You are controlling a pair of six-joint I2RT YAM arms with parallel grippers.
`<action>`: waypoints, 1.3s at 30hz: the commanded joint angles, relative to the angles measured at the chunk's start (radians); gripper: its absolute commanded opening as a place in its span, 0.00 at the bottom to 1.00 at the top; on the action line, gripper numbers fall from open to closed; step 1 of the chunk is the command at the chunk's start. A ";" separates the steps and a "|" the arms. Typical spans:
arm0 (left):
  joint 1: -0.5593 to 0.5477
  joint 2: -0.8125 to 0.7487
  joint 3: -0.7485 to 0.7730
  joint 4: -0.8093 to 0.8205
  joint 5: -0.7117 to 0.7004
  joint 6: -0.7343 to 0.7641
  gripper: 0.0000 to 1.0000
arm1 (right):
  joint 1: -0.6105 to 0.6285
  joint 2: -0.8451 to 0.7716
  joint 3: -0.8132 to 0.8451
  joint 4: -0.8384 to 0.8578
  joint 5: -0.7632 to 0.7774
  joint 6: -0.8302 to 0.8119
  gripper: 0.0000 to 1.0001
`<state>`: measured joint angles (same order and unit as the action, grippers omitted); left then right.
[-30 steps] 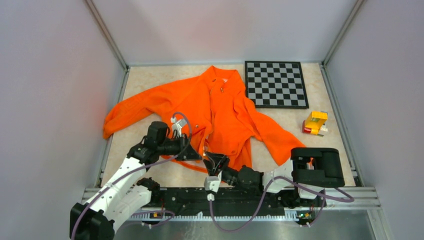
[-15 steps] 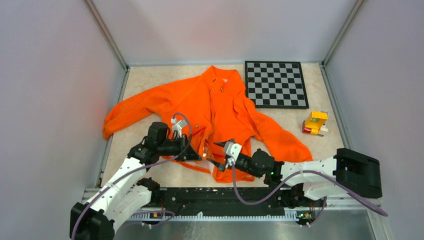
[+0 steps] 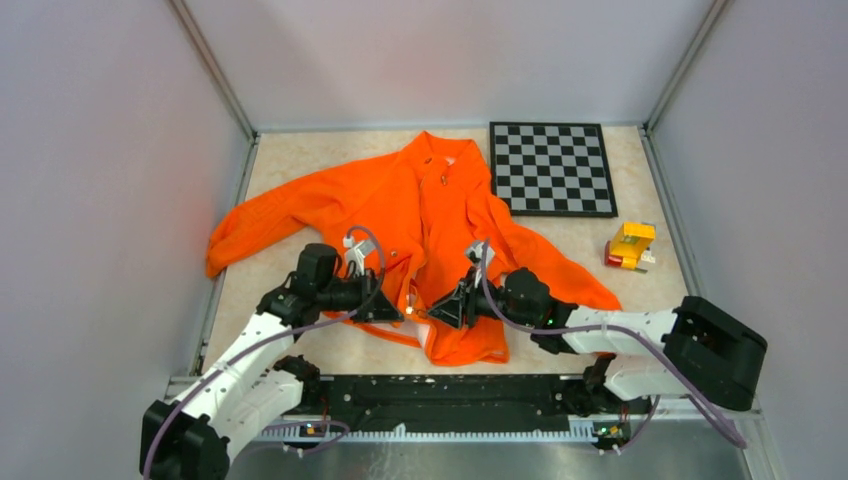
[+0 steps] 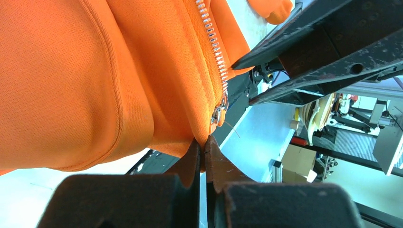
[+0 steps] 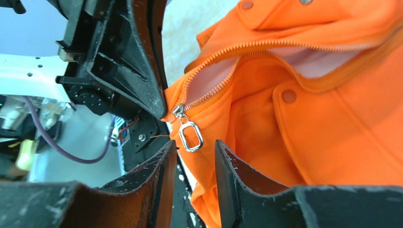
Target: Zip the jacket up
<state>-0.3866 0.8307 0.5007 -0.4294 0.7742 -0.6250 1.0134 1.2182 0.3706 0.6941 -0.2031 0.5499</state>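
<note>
The orange jacket (image 3: pixel 420 215) lies spread on the table, collar at the far side, front mostly unzipped with white lining (image 5: pixel 309 61) showing. My left gripper (image 3: pixel 398 311) is shut on the jacket's bottom hem just below the zipper's lower end (image 4: pixel 217 114). My right gripper (image 3: pixel 440 312) is open, right beside the left one at the hem. In the right wrist view the silver zipper pull (image 5: pixel 190 134) hangs just beyond my open fingertips (image 5: pixel 196 148), not gripped. The left gripper's dark fingers (image 5: pixel 142 71) show close behind the pull.
A black-and-white chessboard (image 3: pixel 552 168) lies at the far right, touching the jacket's shoulder. A yellow and red toy block stack (image 3: pixel 630 246) stands right of the jacket's right sleeve. Metal frame rails border the table.
My right arm has turned its gripper round at the jacket's bottom hem, ending beside the left gripper. The left arm has held still on the hem.
</note>
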 commanded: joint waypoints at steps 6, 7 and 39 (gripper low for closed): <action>0.003 0.010 0.004 0.040 0.034 0.013 0.00 | -0.039 0.128 0.094 0.048 -0.204 0.155 0.37; 0.003 0.010 0.004 0.040 0.034 0.013 0.00 | -0.039 0.132 0.092 0.057 -0.203 0.153 0.38; 0.003 0.023 -0.016 0.059 0.054 -0.012 0.00 | -0.039 0.168 0.157 -0.013 -0.144 0.074 0.15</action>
<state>-0.3866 0.8558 0.4938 -0.4107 0.7963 -0.6300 0.9848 1.3876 0.4652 0.6781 -0.3603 0.6460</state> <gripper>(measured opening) 0.012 0.208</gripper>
